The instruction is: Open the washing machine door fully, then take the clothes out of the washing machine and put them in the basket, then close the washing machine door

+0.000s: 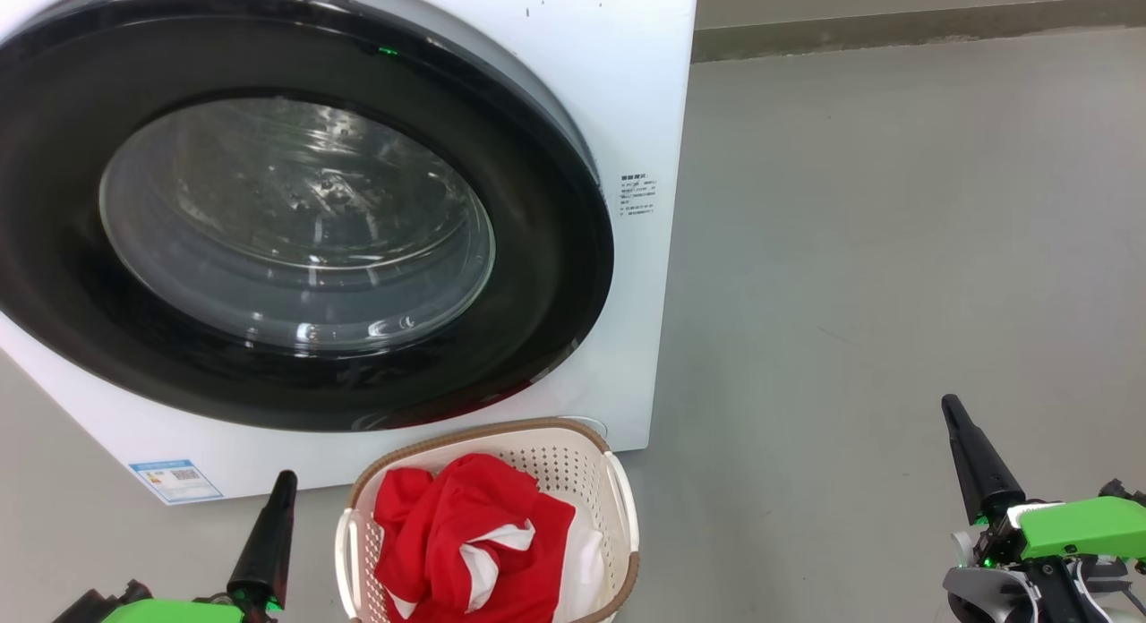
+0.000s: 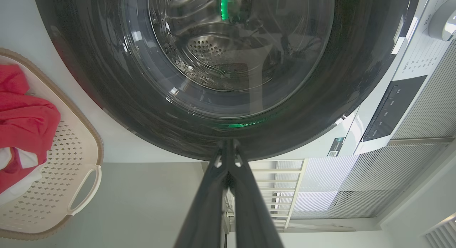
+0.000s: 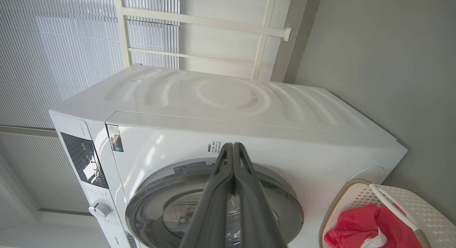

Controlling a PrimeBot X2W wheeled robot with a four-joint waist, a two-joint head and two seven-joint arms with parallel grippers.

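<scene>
The washing machine door [image 1: 295, 225], round and black-rimmed, sits shut on the front of the washing machine [image 1: 627, 86], its glass facing the robot. On the floor [image 1: 895, 247], at the machine's bottom front edge near its right corner, stands the basket [image 1: 573, 462] holding the red and white clothes [image 1: 466, 542]. The left gripper [image 1: 286, 480], fingers together, hovers just left of the basket. The right gripper [image 1: 951, 406], fingers together, is well apart over open floor to the right. The left wrist view shows the perforated drum [image 2: 206, 50] through the glass; the right wrist view shows the control knob [image 3: 99, 209].
</scene>
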